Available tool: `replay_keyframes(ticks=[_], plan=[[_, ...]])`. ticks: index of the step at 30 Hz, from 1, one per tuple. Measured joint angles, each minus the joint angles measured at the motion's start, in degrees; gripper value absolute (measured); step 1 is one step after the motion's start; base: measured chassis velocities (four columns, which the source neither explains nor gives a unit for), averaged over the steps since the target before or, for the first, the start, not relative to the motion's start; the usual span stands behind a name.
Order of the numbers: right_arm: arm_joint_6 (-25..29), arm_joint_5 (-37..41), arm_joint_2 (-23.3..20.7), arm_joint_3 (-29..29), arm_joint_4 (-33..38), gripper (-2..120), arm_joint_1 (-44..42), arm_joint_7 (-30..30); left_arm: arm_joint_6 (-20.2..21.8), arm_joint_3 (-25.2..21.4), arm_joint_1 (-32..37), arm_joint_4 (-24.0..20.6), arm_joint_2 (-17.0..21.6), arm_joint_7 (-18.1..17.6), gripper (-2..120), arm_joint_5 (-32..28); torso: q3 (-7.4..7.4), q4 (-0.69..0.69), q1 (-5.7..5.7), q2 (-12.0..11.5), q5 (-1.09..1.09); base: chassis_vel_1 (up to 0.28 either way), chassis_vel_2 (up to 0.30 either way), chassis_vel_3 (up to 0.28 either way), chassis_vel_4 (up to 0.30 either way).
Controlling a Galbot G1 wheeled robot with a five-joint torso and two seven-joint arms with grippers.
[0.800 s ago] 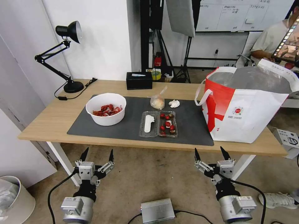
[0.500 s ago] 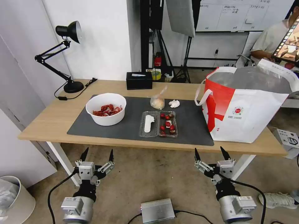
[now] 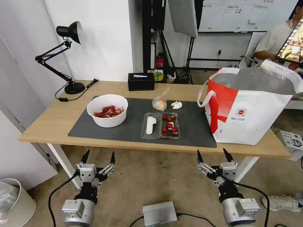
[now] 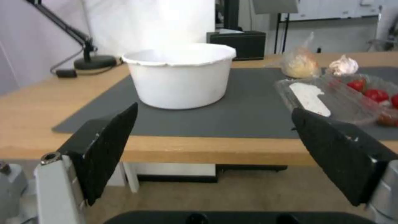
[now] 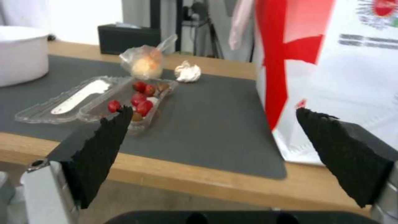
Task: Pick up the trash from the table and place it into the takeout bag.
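Note:
On the table [image 3: 47, 126], a dark mat carries the trash: a white bowl [image 3: 107, 110] [image 4: 180, 74] of red crayfish shells at the left, a clear hinged tray [image 3: 160, 125] [image 5: 104, 99] with small red fruits in the middle, and behind it a knotted clear bag [image 3: 159, 101] [image 5: 145, 63] and a crumpled white tissue [image 3: 176, 104] [image 5: 187, 71]. The big white-and-red takeout bag [image 3: 249, 104] [image 5: 331, 62] stands open at the table's right end. Both grippers are held in front of the table's near edge, open and empty: the left gripper [image 3: 98, 157] before the bowl, the right gripper [image 3: 215, 156] before the tray and bag.
A black desk lamp [image 3: 68, 56] stands at the back left corner and a black tissue box [image 3: 141, 81] at the back centre. A white bin [image 3: 14, 201] is on the floor at the left, a silver box [image 3: 159, 213] between the arms, and a white carton [image 3: 292, 140] at the right.

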Motion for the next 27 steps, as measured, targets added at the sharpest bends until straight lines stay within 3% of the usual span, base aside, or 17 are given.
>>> replay_keyframes(ticks=[1,3,6,7,9,10,12,22,27], plan=[[-2.7,1.6,-2.8,-0.5,0.2,100,1.6,1.2,1.9,1.9,-1.6,0.1,0.6,-2.6,100,-1.7,0.0,-0.02,0.0,0.0,-0.01,0.0,0.0,0.0,0.0],[-3.9,2.4,-4.0,-0.7,0.3,100,2.3,1.7,2.7,2.6,-2.2,0.2,0.8,-3.6,100,-2.3,0.0,-0.02,0.0,0.0,0.0,0.0,0.0,0.0,0.0],[-11.4,6.9,-11.6,-2.0,1.0,100,6.8,4.9,8.5,8.3,-6.8,0.5,2.5,-11.4,100,-7.5,0.0,-0.03,0.0,0.0,0.0,0.0,0.0,0.0,0.0],[-11.4,6.9,-11.6,-2.0,1.0,100,6.8,4.9,8.5,8.3,-6.8,0.5,2.5,-11.4,100,-7.5,0.0,-0.03,0.0,0.0,0.0,0.0,0.0,0.0,0.0],[-13.2,8.6,-14.4,-2.6,0.8,100,8.7,6.1,11.3,11.0,-9.0,0.7,3.3,-15.1,100,-9.9,0.0,-0.01,0.01,0.0,-0.03,0.0,0.0,0.0,0.0],[-13.2,8.6,-14.4,-2.6,0.8,100,8.7,6.1,11.3,11.0,-9.0,0.7,3.3,-15.1,100,-9.9,0.0,-0.01,0.01,0.0,-0.03,0.0,0.0,0.0,0.0],[-13.6,9.4,-15.4,-2.9,0.3,100,9.4,6.6,14.4,14.6,-10.6,1.2,4.2,-18.7,100,-12.9,0.01,-0.03,0.02,0.0,-0.03,0.0,0.0,0.0,0.0],[-13.6,9.3,-15.0,-3.2,0.0,100,9.2,6.7,14.7,15.1,-10.9,1.2,4.6,-19.4,100,-14.8,0.0,-0.03,0.01,0.0,-0.01,0.0,0.0,0.0,0.0],[-13.4,9.2,-14.9,-3.2,0.0,100,9.1,6.6,15.1,15.5,-11.7,0.5,5.0,-20.1,100,-20.3,0.0,-0.03,0.01,0.0,-0.02,0.0,0.0,0.0,0.0]])
